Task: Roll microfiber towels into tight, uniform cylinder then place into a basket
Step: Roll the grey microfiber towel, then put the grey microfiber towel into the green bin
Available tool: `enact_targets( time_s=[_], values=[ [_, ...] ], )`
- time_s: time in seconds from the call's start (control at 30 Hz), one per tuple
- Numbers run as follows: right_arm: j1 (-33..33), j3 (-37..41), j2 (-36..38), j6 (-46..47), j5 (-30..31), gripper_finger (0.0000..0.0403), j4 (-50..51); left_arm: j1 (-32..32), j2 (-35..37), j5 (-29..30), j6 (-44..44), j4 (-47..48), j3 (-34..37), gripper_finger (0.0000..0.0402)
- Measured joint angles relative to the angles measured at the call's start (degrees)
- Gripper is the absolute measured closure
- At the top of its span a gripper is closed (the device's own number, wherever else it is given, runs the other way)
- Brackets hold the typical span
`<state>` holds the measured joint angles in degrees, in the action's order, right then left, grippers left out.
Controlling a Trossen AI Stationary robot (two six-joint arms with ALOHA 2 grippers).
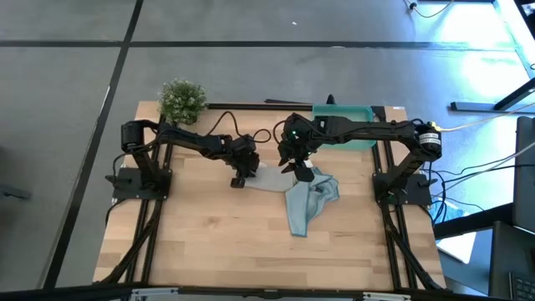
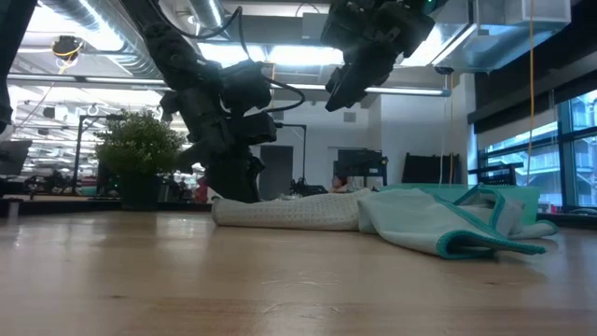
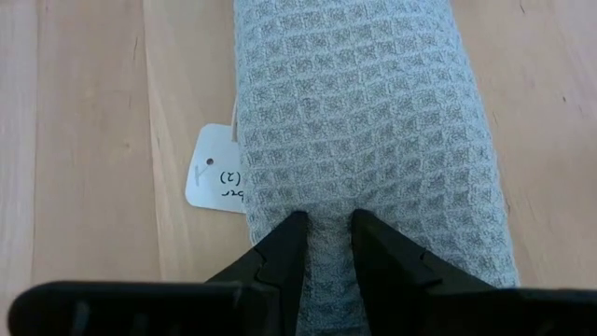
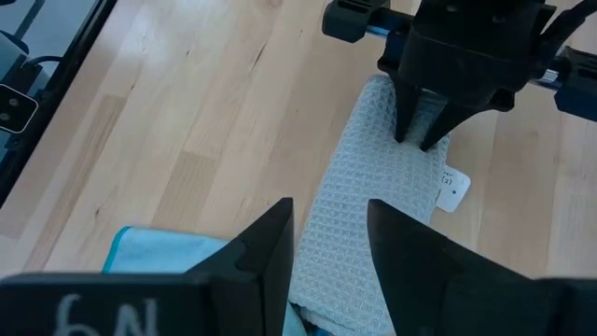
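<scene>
Two towels: we see a grey waffle-weave towel (image 4: 378,187), rolled, touching a crumpled light blue towel (image 1: 308,201) on the bench (image 1: 209,242).
Left claw (image 3: 324,222): we see its fingers nearly together, pinching a fold at one end of the grey roll, beside a white tag (image 3: 216,171).
Right claw (image 4: 331,219): it hovers above the roll, partly open, holding nothing.
Basket (image 1: 347,111): teal, at the far bench edge.
Potted plant (image 1: 182,99): far left corner.

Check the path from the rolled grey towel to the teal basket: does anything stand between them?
Yes. The right gripper hangs above the table between the grey towel and the basket. The left gripper pinches the towel's far end.
</scene>
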<state>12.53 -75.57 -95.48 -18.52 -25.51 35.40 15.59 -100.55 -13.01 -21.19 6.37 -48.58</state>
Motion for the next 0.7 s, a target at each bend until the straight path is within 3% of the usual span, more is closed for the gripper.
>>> enact_targets(
  time_s=[0.5,0.7],
  values=[
    [0.0,0.0,0.0,0.3,2.9,0.0261,0.0,0.0,0.0,0.0,0.0,0.0,0.0,0.0314],
    [-0.5,0.0,0.0,2.2,4.5,0.0196,0.1,0.0,0.0,-0.1,0.0,0.0,0.0,0.0314]
  ],
)
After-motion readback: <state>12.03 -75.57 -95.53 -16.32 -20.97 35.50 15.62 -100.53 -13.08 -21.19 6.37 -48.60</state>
